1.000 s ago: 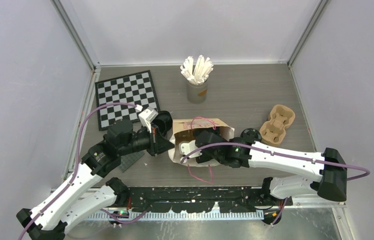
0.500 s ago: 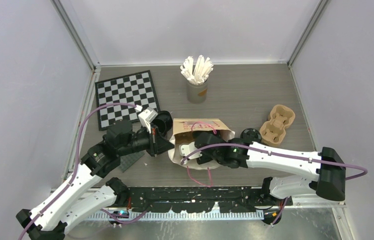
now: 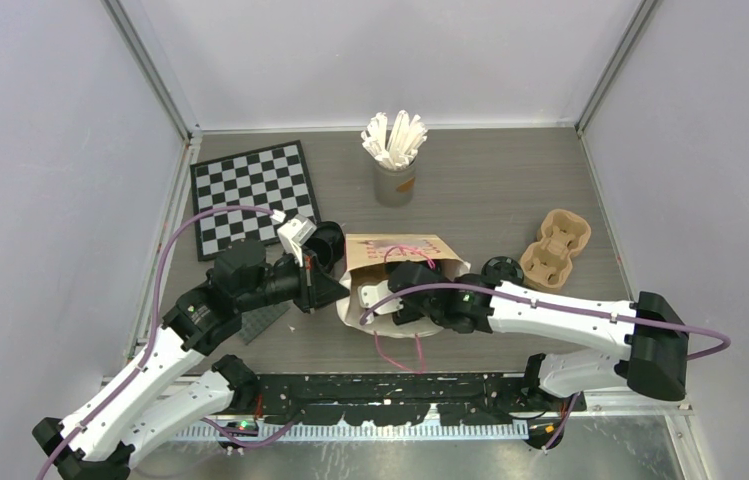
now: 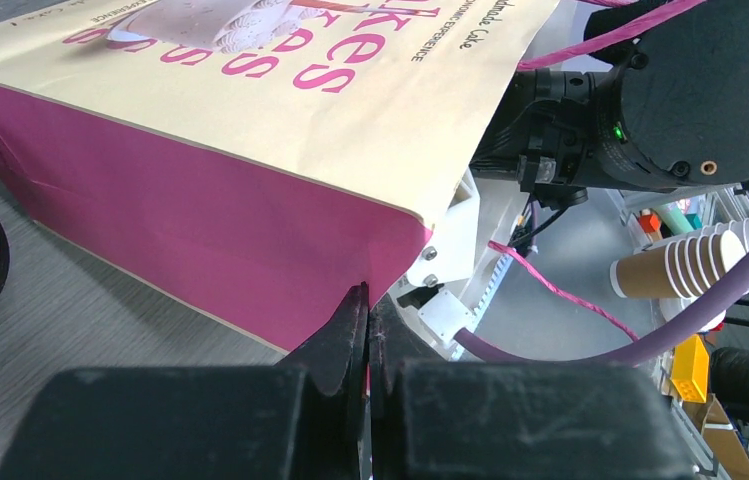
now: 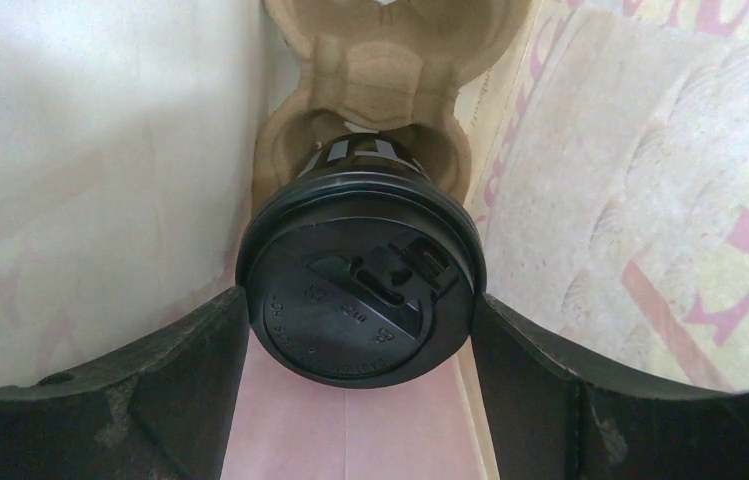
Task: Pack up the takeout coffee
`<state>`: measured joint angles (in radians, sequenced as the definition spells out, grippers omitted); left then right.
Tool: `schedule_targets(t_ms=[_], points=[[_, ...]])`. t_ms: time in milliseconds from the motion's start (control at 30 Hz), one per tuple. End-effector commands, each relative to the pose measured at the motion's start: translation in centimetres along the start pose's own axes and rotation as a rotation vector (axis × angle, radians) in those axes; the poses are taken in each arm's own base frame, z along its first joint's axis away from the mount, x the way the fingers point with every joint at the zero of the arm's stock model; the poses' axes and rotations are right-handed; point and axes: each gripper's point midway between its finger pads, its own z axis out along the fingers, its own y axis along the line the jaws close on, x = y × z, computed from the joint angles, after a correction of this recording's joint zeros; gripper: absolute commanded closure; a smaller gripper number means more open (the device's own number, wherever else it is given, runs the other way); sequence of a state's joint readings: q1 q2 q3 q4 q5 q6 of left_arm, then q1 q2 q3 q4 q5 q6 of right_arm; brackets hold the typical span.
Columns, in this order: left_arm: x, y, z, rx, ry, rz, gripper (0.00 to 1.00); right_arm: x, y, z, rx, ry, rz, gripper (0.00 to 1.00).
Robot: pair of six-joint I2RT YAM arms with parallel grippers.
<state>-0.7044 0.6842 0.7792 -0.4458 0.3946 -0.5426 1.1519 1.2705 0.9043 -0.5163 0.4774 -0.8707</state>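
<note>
The pink paper bag (image 3: 405, 255) stands upright mid-table, its mouth facing up. My left gripper (image 4: 368, 300) is shut on the bag's pink edge (image 4: 250, 240), seen from above at the bag's left corner (image 3: 335, 290). My right arm (image 3: 510, 305) reaches into the bag, so its gripper is hidden from above. Inside, my right gripper (image 5: 355, 300) has both fingers against the black lid of a coffee cup (image 5: 360, 285). The cup's base sits in a pocket of a brown pulp carrier (image 5: 390, 60). A second black coffee cup (image 3: 502, 270) stands on the table right of the bag.
A brown pulp carrier (image 3: 557, 248) lies at the right. A grey cup of white sticks (image 3: 395, 165) stands at the back centre, and a chessboard (image 3: 253, 195) lies at the back left. A black round cup or lid (image 3: 328, 240) sits just left of the bag, by my left wrist.
My right arm has slid a little further down into the bag. The left gripper keeps its pinch on the bag's edge.
</note>
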Motion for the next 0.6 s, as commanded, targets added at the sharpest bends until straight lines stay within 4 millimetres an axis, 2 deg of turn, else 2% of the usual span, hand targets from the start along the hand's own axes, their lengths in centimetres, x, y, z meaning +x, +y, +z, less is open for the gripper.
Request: schedule_targets(t_ms=[0,567], points=[[-0.52,-0.92,-0.23,0.041,-0.013,0.010,1.00,0.06,-1.13,0.24,0.046,-0.003,0.019,0.25],[-0.04,-0.95,-0.26,0.047,-0.002,-0.016,1.00,-0.38,-1.08,0.80,0.054,-0.033,0.034,0.25]])
